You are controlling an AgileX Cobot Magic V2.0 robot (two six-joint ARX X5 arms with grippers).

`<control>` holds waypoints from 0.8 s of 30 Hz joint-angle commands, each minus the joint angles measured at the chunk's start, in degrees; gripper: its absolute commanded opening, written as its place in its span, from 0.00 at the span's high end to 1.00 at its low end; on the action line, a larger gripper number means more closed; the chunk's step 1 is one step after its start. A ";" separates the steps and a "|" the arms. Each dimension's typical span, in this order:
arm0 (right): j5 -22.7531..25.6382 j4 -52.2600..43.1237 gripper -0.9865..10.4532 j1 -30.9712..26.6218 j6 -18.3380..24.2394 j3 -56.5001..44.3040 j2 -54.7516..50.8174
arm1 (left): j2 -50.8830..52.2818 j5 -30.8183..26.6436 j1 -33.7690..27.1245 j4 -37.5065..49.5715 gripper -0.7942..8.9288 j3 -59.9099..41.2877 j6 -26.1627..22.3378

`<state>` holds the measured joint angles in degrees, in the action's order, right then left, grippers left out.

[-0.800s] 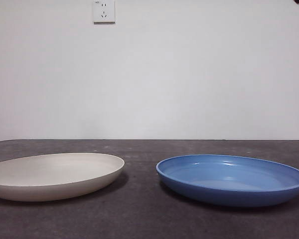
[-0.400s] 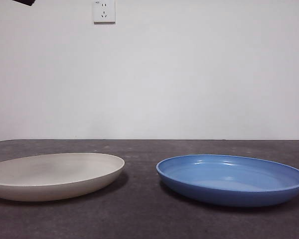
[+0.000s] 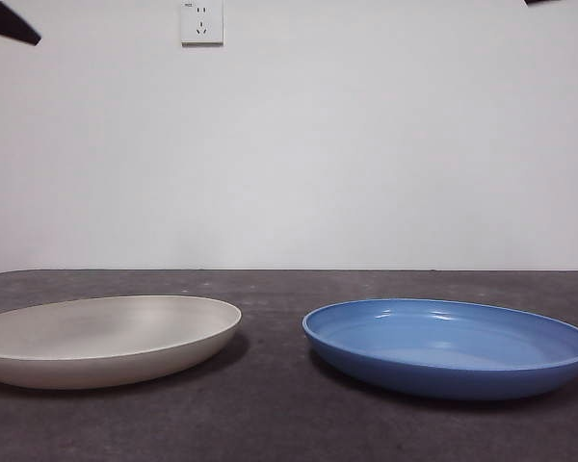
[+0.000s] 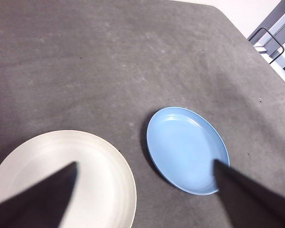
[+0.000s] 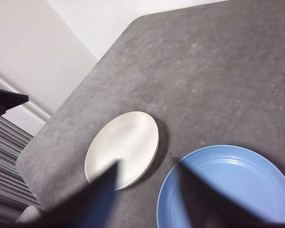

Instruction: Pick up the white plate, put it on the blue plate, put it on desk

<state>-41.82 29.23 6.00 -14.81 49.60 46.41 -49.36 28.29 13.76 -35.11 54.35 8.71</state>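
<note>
The white plate [image 3: 106, 337] lies on the desk [image 3: 270, 423] at the left, and the blue plate [image 3: 450, 345] lies to its right, a small gap between them. Both plates are empty. My left gripper [image 4: 145, 163] is open and hangs high above the two plates [image 4: 61, 175] [image 4: 185, 147]; a black tip [image 3: 5, 21] at the front view's top left corner is likely part of it. My right gripper [image 5: 148, 165] is open and also high, on the right, on the blue plate's side.
A white wall with a socket [image 3: 200, 21] stands behind the desk. The desk's rounded corner [image 5: 133, 23] and its edges show in the wrist views. Another small black tip [image 3: 539, 2] shows at the front view's top right.
A black arm tip has come into the top left corner of the front view and moved lower and leftward. The plates have not moved.
</note>
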 commanded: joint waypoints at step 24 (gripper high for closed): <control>-0.24 0.02 0.37 0.35 0.87 1.01 0.31 | -14.16 2.45 -12.22 -10.71 0.31 5.03 2.03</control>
<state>-41.89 29.54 6.02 -14.72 49.60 46.41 -62.19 30.20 1.76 -45.89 58.11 11.49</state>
